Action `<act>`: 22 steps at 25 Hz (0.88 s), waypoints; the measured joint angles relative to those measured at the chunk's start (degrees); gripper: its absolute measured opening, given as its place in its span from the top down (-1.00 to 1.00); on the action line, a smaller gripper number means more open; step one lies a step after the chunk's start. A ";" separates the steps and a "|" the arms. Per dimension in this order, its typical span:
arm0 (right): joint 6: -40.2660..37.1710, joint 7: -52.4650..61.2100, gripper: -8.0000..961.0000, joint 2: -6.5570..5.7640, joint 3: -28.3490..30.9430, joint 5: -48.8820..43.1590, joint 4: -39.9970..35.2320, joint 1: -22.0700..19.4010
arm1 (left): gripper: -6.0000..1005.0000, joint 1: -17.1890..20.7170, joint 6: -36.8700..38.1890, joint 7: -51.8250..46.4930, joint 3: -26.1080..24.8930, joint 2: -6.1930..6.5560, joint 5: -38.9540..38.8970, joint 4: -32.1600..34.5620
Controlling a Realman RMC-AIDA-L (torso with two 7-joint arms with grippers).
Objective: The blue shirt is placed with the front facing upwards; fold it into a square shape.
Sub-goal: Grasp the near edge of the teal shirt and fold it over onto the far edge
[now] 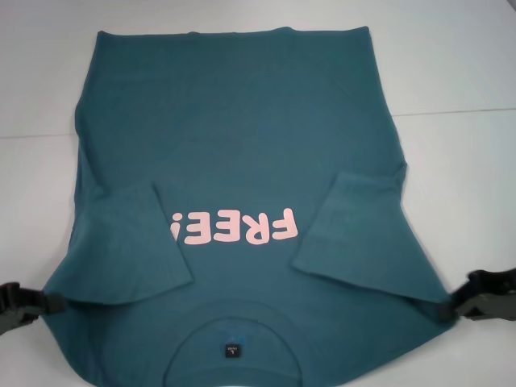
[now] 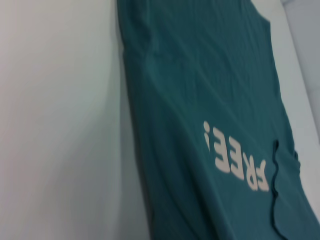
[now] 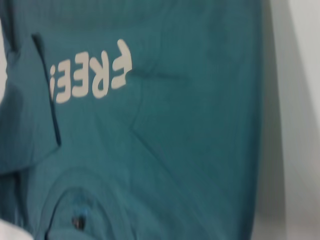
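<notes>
While blue shirt (image 1: pixel 242 145) lies face-up on counter (image 1: pixel 459 72), sleeves folded inward | left tool (image 1: pixel 48 305) at its left shoulder edge, closed on the cloth | right tool (image 1: pixel 458 305) at right shoulder edge, likewise.

A dark teal-blue is shown by the blue shirt (image 1: pixel 242 137), pink by its lettering (image 1: pixel 234 226), white by the table (image 1: pixel 459 72).

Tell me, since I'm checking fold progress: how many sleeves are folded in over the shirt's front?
2. The left sleeve lies folded inward beside the pink lettering on the blue shirt; the right sleeve lies folded in on the other side.
</notes>
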 joint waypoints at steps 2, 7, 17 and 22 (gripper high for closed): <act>-2.55 0.25 0.90 -0.27 0.00 -1.39 -2.64 -0.68 | 0.95 0.02 0.89 0.07 0.01 0.07 0.90 0.63; -6.50 1.39 0.91 0.13 0.31 -4.62 -7.22 -2.16 | 0.95 -0.06 6.39 0.06 0.07 0.29 3.88 2.20; -13.26 0.91 0.91 1.41 -0.02 -5.26 -11.12 -4.88 | 0.95 2.14 14.67 0.18 0.45 -0.46 9.83 6.76; -15.35 0.58 0.90 2.35 0.03 -6.00 -13.32 -6.26 | 0.95 3.44 17.23 0.53 0.44 -1.05 10.84 8.27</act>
